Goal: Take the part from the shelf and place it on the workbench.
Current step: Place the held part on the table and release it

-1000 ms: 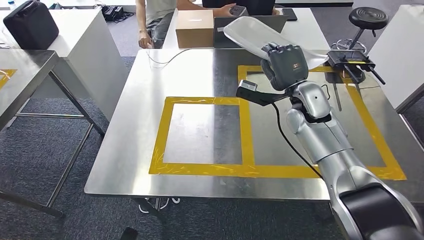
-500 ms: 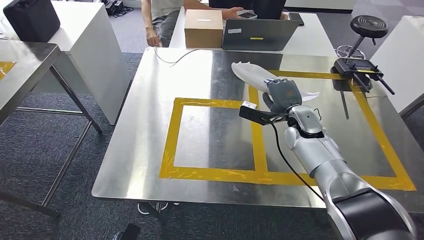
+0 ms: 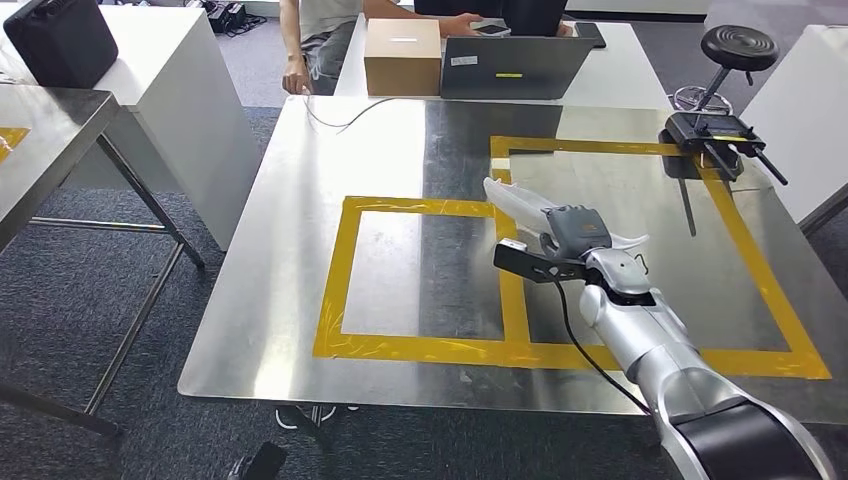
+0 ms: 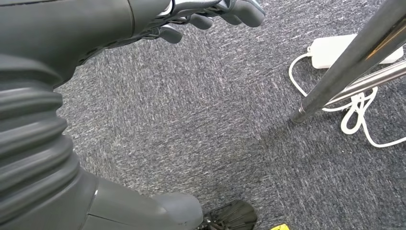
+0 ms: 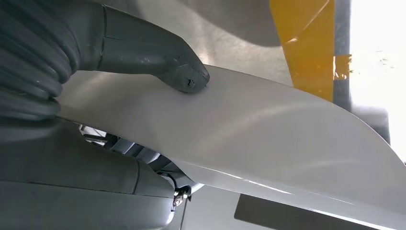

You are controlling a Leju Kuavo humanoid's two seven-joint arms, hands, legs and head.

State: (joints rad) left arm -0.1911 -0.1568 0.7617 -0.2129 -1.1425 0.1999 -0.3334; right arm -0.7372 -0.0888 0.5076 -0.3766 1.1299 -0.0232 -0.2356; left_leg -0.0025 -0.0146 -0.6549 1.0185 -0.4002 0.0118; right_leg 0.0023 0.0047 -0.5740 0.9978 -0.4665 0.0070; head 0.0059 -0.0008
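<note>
Most of the task is judged to be done already: the part (image 3: 520,205), a pale curved shell, is being held low over the workbench (image 3: 400,130) rather than at any shelf. It is being gripped by the right hand (image 3: 572,230), with the thumb pressed on its upper face in the right wrist view and the other fingers tucked beneath it. The part is being carried across the strip of yellow tape (image 3: 512,290) that divides the two marked rectangles, its far tip reaching toward the left rectangle. Whether its underside is touching the steel cannot be told; in the right wrist view the table surface is being seen close beneath it. What is left, by this reading, is the set-down and the release of the grip. The left hand (image 4: 210,14) is being hung beside the body over grey carpet, its fingers loosely curled with nothing in them. A person is being seen at the far tables behind a cardboard box (image 3: 402,56).
</note>
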